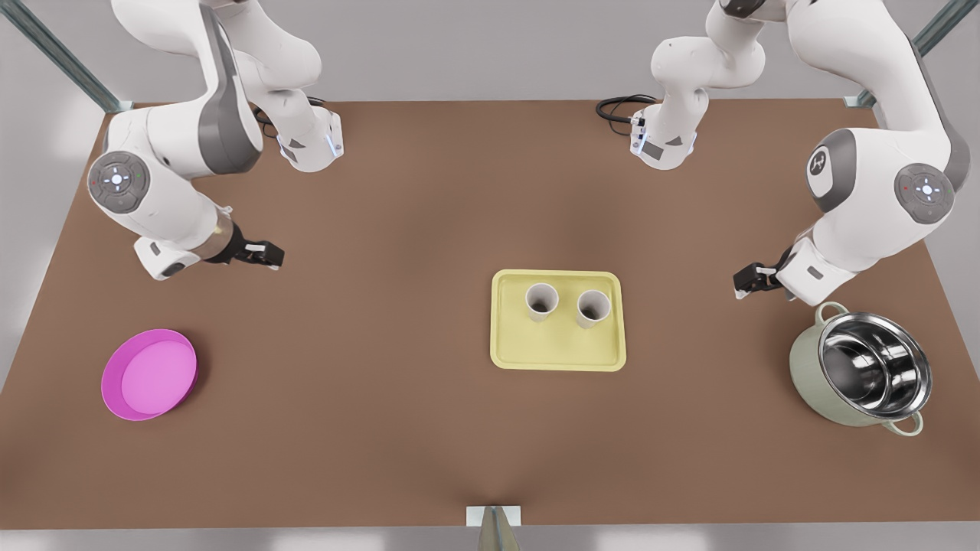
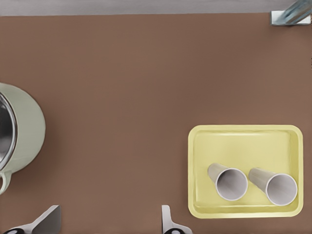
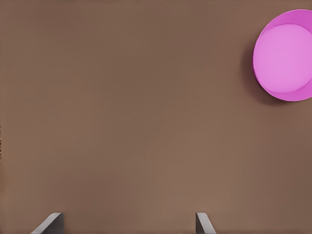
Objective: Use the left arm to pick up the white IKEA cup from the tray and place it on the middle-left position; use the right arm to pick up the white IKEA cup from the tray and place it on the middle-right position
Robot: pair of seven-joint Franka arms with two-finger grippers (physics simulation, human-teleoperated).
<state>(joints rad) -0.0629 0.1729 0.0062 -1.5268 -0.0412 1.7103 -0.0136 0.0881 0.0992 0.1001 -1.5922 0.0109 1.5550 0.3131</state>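
Note:
Two white cups [image 1: 540,301] [image 1: 592,308] stand upright side by side on the far half of the pale yellow tray [image 1: 557,352], just right of the table's middle in the front view. The left wrist view looks at the same cups [image 2: 228,182] [image 2: 274,186] and tray [image 2: 243,141]. My left gripper [image 1: 754,282] [image 2: 107,222] hovers open and holding nothing at the front view's right, between the tray and the pot. Far off at the front view's left, my right gripper [image 1: 264,254] [image 3: 129,222] is open over bare brown tabletop, holding nothing.
A pale green pot [image 1: 861,375] [image 2: 22,126] with a steel inside stands near the front view's right edge, close under the left arm. A magenta-pink bowl [image 1: 149,373] [image 3: 285,56] sits at the near left. Plain brown tabletop lies on both sides of the tray.

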